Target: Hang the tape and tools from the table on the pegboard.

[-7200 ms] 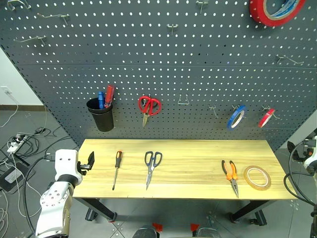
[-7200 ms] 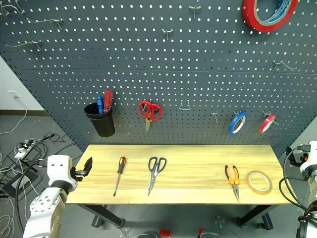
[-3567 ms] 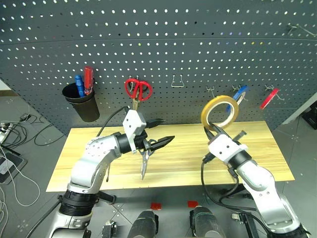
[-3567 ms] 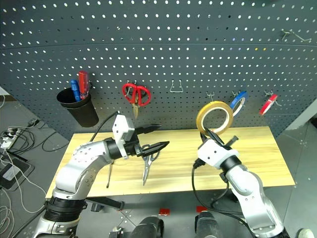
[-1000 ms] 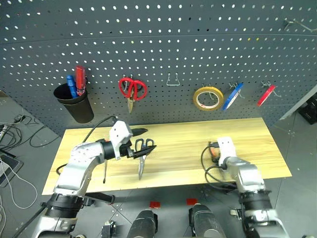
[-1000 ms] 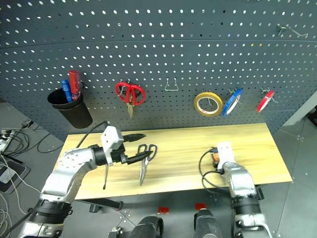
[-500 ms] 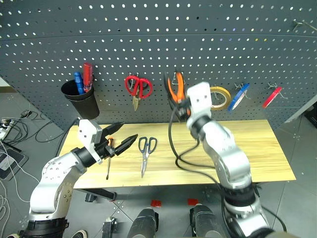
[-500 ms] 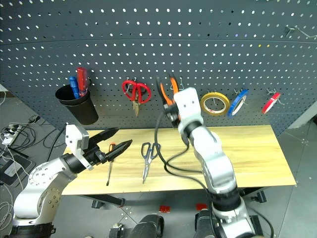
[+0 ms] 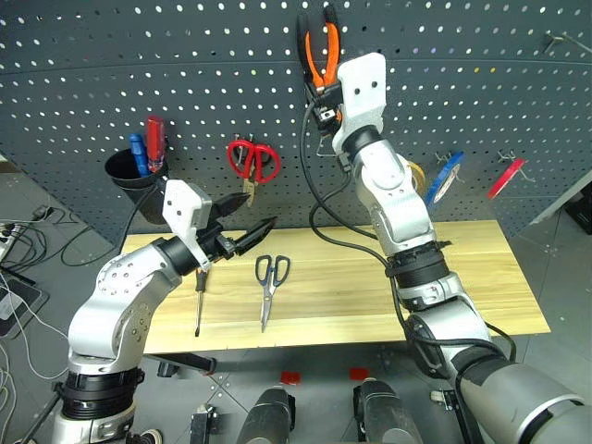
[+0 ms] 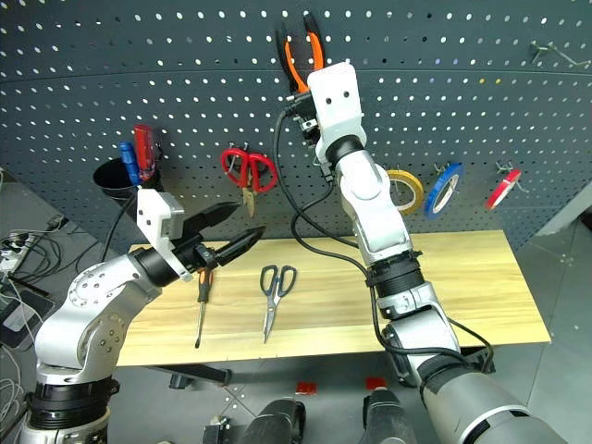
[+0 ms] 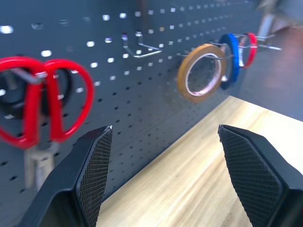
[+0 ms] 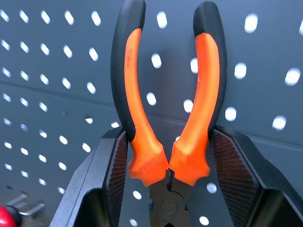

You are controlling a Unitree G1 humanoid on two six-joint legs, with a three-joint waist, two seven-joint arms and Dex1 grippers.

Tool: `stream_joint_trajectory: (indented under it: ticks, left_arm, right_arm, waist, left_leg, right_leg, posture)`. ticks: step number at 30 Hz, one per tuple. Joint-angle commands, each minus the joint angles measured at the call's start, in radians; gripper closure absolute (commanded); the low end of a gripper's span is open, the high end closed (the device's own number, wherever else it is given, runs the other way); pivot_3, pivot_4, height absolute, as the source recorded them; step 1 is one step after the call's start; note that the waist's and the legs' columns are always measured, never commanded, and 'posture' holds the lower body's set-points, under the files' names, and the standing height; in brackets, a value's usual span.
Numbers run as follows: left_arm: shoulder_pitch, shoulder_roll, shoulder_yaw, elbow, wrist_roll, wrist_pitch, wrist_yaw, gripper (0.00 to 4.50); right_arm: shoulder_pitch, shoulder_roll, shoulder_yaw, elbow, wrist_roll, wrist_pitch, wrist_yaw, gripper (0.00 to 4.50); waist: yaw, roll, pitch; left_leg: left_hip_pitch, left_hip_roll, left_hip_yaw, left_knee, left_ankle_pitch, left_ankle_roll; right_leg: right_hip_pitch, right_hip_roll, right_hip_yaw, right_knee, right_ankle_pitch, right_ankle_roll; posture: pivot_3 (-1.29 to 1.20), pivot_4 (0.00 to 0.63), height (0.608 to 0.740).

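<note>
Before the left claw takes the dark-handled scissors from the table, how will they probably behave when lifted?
The scissors look like steel, so probably stiff and fairly heavy for their size. They lie flat on the table, so the blades leave little to grip. Taken by one handle loop, they may swing open at the pivot.

On my table lie the scissors and, to their left, probably the screwdriver, partly hidden.

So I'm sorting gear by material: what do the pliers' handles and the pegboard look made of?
The pliers in the right end effector seem to have matte orange-and-black rubbery or plastic grips, dark metal at the pivot. The pegboard looks like dark grey painted sheet metal, judging by its evenly punched holes.
</note>
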Motion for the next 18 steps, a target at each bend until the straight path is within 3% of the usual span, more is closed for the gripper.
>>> stream_joint_trajectory:
  ticks: [1,14,18]
  left_arm:
    - [-0.014,0.012,0.007,-0.023,0.003,-0.016,-0.002,0.74]
    - [-0.012,-0.012,-0.012,0.041,0.047,-0.069,0.001,0.74]
    - [-0.003,-0.029,-0.011,0.061,0.049,-0.059,0.016,0.74]
  right_arm:
    - [-0.002,0.015,-0.017,0.023,0.001,-0.042,-0.029,2.13]
    - [0.148,0.016,0.032,-0.042,-0.026,0.028,0.005,2.13]
    - [0.169,0.02,0.017,-0.086,0.026,0.122,0.051,0.82]
  waist:
    - [-0.001,0.0,0.002]
    - [0.001,0.0,0.008]
    - [0.001,0.0,0.008]
  left_leg:
    - [0.0,0.0,0.0,0.0,0.0,0.0]
    - [-0.003,0.001,0.0,0.0,0.002,-0.002]
    - [-0.003,0.001,0.0,0.0,0.002,-0.002]
  right_leg:
    - [0.0,0.0,0.0,0.001,0.0,0.0]
    - [-0.004,0.0,0.0,0.003,0.0,0.0]
    - [-0.004,0.0,0.0,0.003,0.0,0.0]
  posture:
    - [0.08,0.22,0.74]
    - [0.08,0.221,0.74]
    - [0.08,0.221,0.74]
